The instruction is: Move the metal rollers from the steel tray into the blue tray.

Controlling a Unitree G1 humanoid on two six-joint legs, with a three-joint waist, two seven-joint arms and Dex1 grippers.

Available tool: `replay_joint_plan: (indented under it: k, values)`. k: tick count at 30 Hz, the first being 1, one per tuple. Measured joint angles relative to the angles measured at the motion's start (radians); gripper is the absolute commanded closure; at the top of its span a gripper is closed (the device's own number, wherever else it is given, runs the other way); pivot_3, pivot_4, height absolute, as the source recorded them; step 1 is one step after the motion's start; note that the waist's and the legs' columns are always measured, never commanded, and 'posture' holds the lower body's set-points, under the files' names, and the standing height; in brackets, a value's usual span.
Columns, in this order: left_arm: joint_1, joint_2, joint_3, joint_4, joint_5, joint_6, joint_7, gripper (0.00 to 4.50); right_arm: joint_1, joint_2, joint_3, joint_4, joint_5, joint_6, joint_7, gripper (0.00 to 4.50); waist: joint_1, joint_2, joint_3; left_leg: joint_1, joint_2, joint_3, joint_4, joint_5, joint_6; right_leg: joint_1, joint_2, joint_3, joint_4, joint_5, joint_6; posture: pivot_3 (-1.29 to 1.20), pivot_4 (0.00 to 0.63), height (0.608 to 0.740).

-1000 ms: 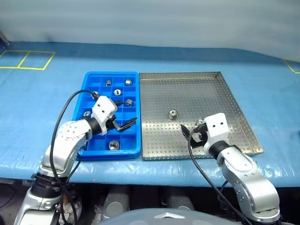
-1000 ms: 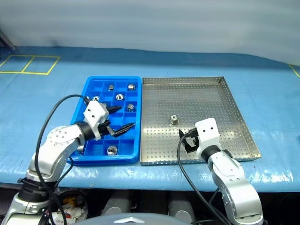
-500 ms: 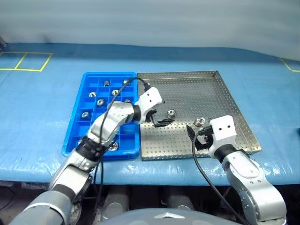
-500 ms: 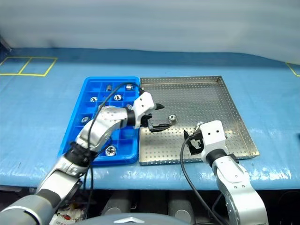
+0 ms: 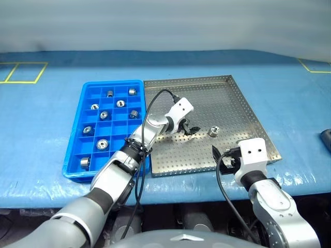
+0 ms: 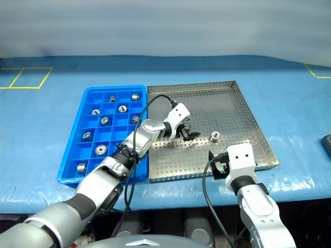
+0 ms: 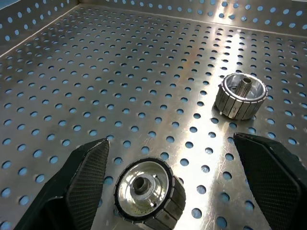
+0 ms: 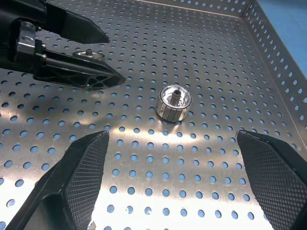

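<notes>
The left arm reaches across from the blue tray (image 5: 76, 155) side, stretched long over the steel tray (image 5: 243, 111), its white wrist raised and the left gripper (image 5: 187, 129) angled down toward the perforated floor near the tray's middle; its black fingers stand wide apart around one metal roller (image 7: 146, 189), which lies flat on the floor between them with its hole upward, neither pad touching it in the left wrist view; a black cable loops from the wrist back along the forearm.

A second roller (image 5: 213, 131) sits on the steel tray just beside the left gripper, toward the robot's right, apart from both grippers; the right wrist view shows it (image 8: 173, 101) upright with a ribbed side.

The right arm is bent and drawn in at the near right corner of the steel tray, its white wrist block above the rim; the right gripper (image 8: 177, 179) points forward and slightly down, jaws fully apart and holding nothing.

In the blue tray, nine rollers already rest in separate square compartments, among them one at the far row (image 5: 110, 93), one mid-tray (image 5: 104, 114) and one in the nearest row (image 5: 85, 163); the tray lies alongside the steel tray on the blue table cover (image 5: 41, 119).
</notes>
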Motion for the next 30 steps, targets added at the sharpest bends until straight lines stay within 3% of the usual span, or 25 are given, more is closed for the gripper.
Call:
replay_joint_plan:
  k: [7,13,19,25,30]
  values:
    - [-0.008,-0.007,0.034,0.076,0.037,-0.002,0.060,2.79,0.006,0.007,-0.002,-0.012,-0.010,0.000,-0.001,0.00,-0.003,0.000,0.000,0.000,0.000,0.000,0.000,0.000,0.000,0.000,0.000,0.000,0.000,0.000,0.001,-0.11,0.150,0.740]
    - [0.016,0.015,0.049,0.004,0.033,0.039,0.007,2.79,-0.021,0.009,-0.002,-0.010,-0.011,0.000,0.002,0.00,-0.001,0.000,0.000,0.000,0.000,0.000,0.000,0.000,0.000,-0.001,0.000,0.001,0.000,0.000,0.000,-0.08,0.150,0.740]
    - [0.090,0.034,0.206,-0.366,-0.114,0.177,0.015,2.79,-0.068,0.008,0.018,0.010,-0.010,0.003,0.009,0.00,-0.001,0.000,0.000,0.000,0.001,0.000,-0.001,0.000,0.000,-0.001,0.000,0.001,0.000,0.001,0.001,-0.03,0.150,0.740]
    - [0.306,0.187,0.287,-0.781,-0.157,0.234,0.059,2.79,-0.123,0.006,0.054,0.057,-0.011,0.003,0.023,0.00,0.000,0.002,-0.001,0.004,0.002,0.001,-0.003,0.000,0.000,0.000,0.001,0.003,0.002,0.003,0.004,0.02,0.150,0.740]
    - [0.510,0.288,0.313,-0.991,-0.101,0.278,0.160,2.79,-0.176,0.003,0.117,0.098,-0.015,-0.003,0.031,0.00,0.027,0.001,-0.001,0.003,0.002,0.001,-0.001,0.001,0.001,0.001,-0.001,0.003,0.002,0.001,0.000,0.08,0.150,0.740]
